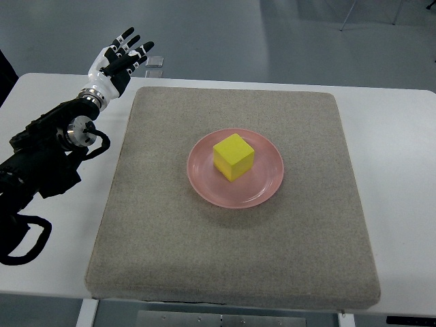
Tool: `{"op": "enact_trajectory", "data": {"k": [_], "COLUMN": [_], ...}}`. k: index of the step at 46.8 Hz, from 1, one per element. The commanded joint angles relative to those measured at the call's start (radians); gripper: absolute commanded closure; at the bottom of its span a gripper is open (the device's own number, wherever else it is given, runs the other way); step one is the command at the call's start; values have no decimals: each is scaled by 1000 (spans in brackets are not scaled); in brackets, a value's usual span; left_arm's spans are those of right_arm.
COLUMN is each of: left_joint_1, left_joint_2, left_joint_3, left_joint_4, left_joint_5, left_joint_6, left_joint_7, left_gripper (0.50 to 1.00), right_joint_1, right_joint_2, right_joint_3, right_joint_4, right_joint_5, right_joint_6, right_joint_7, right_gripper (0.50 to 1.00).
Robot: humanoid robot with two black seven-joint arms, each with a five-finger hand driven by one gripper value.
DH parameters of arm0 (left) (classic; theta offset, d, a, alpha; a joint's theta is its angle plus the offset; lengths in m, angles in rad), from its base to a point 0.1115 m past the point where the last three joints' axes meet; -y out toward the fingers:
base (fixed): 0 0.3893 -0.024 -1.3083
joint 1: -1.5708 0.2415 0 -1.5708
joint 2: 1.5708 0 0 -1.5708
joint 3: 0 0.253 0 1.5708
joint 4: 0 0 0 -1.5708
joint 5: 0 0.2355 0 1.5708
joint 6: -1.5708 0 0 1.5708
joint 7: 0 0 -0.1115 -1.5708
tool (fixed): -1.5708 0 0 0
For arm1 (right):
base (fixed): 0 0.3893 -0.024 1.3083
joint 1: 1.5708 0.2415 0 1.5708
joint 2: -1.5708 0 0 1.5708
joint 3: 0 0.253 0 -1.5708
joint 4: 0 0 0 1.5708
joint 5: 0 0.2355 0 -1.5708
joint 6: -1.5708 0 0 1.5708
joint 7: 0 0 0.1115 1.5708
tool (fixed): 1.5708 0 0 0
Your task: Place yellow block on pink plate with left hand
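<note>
On pink plate [262, 187], yellow block [234, 157] sits, well apart from left hand [117, 65].

A white table [395, 136] bears a grey mat [170, 238].

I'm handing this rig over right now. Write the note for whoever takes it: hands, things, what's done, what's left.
Hands: the left robot hand is open, fingers spread, holding nothing, raised beyond the far left corner of the grey mat. The right robot hand is not in view.
Things: the yellow block sits near the middle of the pink plate, which lies on the mat.
Done: block placed and released.
Left: probably only bringing the arm to rest.
</note>
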Motion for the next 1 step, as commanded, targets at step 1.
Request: {"op": "enact_trajectory", "data": {"k": [1], "left_joint_1": [2], "left_joint_2": [-2], "left_joint_3": [0], "left_joint_4": [0], "left_joint_5": [1], "left_joint_6": [0], "left_joint_7": [0], "left_gripper": [538], "right_joint_1": [1], "right_joint_2": [0], "right_joint_3": [-1], "right_joint_4": [2], "right_joint_5": [-2], "right_joint_6": [0], "right_joint_7": [0], "right_gripper": [576]}}
